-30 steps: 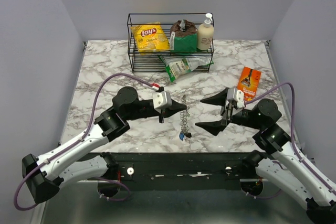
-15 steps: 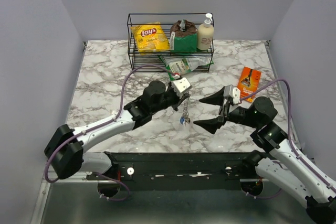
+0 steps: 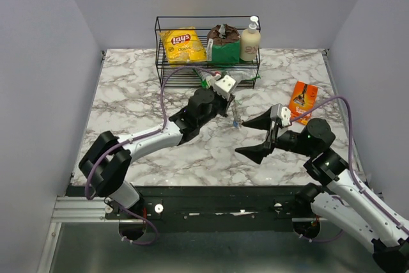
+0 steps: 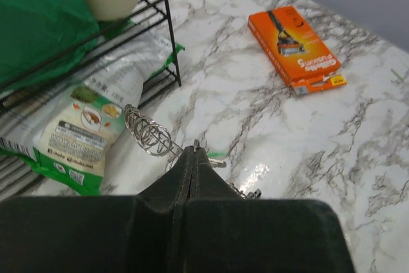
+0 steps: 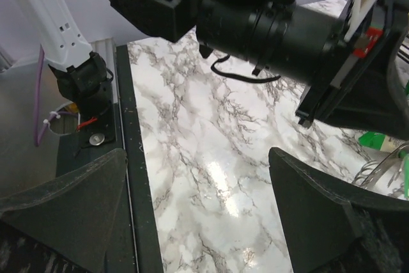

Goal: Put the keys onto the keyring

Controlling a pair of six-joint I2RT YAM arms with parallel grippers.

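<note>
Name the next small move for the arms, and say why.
Probably ease the right gripper forward to the keyring: the left gripper holds it pinched just ahead, and the right jaws stand wide open and empty, facing it.

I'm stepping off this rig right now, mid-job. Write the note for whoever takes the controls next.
Left gripper: jaws shut on the keyring, which hangs from them just in front of the wire basket.
Right gripper: jaws wide open, empty, facing the ring from the right and apart from it.
Keys: a blue key dangles at the ring's lower end, and a green bit shows beside the left jaws. The red one is not visible.
Done: the ring is in hand.
Left: it is not clear which keys are actually threaded, so check each one, then thread the rest.
</note>
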